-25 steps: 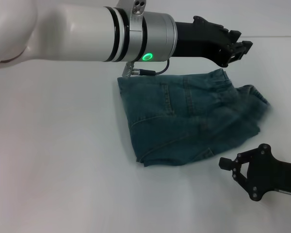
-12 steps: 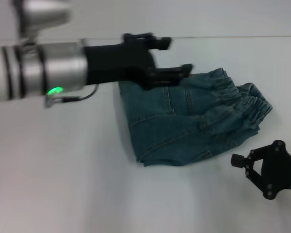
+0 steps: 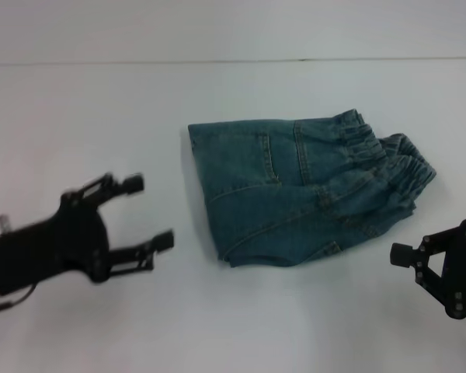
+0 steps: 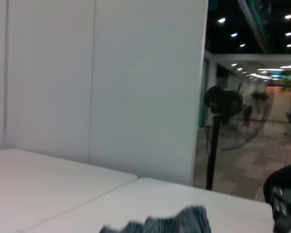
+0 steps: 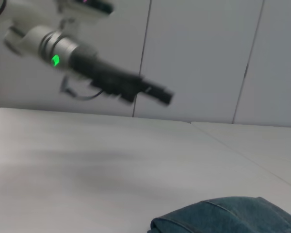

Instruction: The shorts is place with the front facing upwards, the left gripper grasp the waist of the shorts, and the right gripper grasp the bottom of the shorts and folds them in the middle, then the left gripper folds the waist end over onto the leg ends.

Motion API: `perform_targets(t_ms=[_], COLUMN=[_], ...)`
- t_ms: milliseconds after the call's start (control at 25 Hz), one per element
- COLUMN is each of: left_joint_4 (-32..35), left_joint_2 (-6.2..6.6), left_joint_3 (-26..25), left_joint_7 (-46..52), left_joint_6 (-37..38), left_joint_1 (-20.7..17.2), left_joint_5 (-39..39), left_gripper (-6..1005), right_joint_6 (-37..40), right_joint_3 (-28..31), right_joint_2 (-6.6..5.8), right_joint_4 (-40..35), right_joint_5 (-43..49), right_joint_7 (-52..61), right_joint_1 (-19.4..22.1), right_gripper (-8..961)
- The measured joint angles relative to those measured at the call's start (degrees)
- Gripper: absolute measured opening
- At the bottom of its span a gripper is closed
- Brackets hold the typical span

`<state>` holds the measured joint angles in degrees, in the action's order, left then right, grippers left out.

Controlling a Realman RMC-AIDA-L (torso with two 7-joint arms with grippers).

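In the head view, nearest the camera, the right gripper (image 3: 394, 256) sits at the lower right edge of the frame, low over the white table (image 3: 101, 101); only one dark finger shows clearly, but it is closed. It holds nothing and stands just off the lower right corner of the garment. At the lower left of the frame the left gripper (image 3: 151, 214) hangs with its two fingers (image 3: 129, 184) spread wide apart and empty, well clear of the cloth. Farther back, in the middle of the frame and a little right of centre, the shorts (image 3: 295, 194) lie folded flat on the table. The waist (image 3: 384, 159) is bunched at the upper right of the pile, its gathered band ruffled. In the left wrist view a standing fan (image 4: 228, 121) shows beyond a white partition (image 4: 111, 82), far behind the table.
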<state>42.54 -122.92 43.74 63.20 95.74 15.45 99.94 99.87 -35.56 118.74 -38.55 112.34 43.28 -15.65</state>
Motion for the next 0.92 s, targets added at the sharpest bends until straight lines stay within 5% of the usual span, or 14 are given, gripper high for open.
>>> perform_targets(t_ms=[240,560,800,920], left_joint_4=[-2.9,-7.8,-8.5,-8.5], left_joint_2=[-0.17,-0.25,-0.23,-0.21], left_joint_3=[-6.3,-7.4,-7.8,-8.1], left_joint_7=[-3.1,-6.4,-7.4,-7.6], left_joint_6=[0.8,-0.3,-0.4,-0.5], left_joint_1=[-3.2,-3.7,-3.9,-3.8], left_joint_5=[8.7,12.2,12.5,12.6], left_gripper=[949,949,949,949], right_joint_6=[-0.3,-0.1,-0.1,-0.3], right_joint_3=[0.0,-0.6,-1.0,-1.1], right_joint_2=[0.4,0.7,0.79,0.8], right_joint_4=[-0.1,-1.2,-1.4,-1.4], right_joint_5=[1.5,3.7,4.4,4.4], right_joint_7=[0.6,5.4,6.2,6.3], right_joint_1=[0.2,-1.0,-1.5,-1.6], right_gripper=[11,190,430,430])
